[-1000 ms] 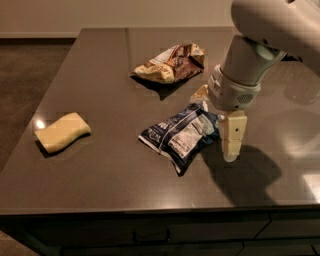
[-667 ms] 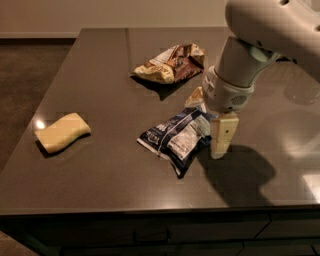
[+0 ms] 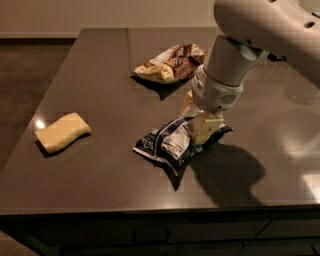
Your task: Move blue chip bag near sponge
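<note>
Dark glossy table (image 3: 100,75) (light glinting off it) on brown carpet (image 3: 30,80), pale wall (image 3: 100,15) behind.

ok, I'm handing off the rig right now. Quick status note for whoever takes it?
Gripper: low over the table, at the right end of the blue chip bag. Can't confirm a grasp from this view.
Blue chip bag: lying mid-table toward the front edge, not lifted.
Sponge: near the left edge, well apart from the bag, with bare table between them.
Brown chip bag: behind, toward the back. Not part of the job.
Done: approach to the bag only.
Left: secure the grasp, carry the bag left, set it down beside the sponge, release.
</note>
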You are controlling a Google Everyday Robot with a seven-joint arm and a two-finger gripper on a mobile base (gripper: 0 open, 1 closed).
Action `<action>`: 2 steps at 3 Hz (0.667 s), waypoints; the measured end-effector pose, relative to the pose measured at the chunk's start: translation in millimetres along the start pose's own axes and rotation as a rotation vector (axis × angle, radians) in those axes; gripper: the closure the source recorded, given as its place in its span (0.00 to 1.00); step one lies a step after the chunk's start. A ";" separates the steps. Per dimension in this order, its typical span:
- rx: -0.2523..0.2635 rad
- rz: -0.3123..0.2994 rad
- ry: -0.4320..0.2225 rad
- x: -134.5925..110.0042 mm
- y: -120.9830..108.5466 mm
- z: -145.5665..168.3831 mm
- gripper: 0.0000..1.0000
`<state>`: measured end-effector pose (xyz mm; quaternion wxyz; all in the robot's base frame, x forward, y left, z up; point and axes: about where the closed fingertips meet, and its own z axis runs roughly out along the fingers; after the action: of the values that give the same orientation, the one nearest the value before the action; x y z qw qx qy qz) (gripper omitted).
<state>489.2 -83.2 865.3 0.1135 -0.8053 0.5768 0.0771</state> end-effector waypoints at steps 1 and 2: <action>0.015 -0.045 -0.052 -33.8 5.9 -16.9 0.87; 0.038 -0.098 -0.126 -79.5 10.1 -34.7 1.00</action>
<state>453.8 -23.3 918.0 0.1681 -0.8238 0.5299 0.1109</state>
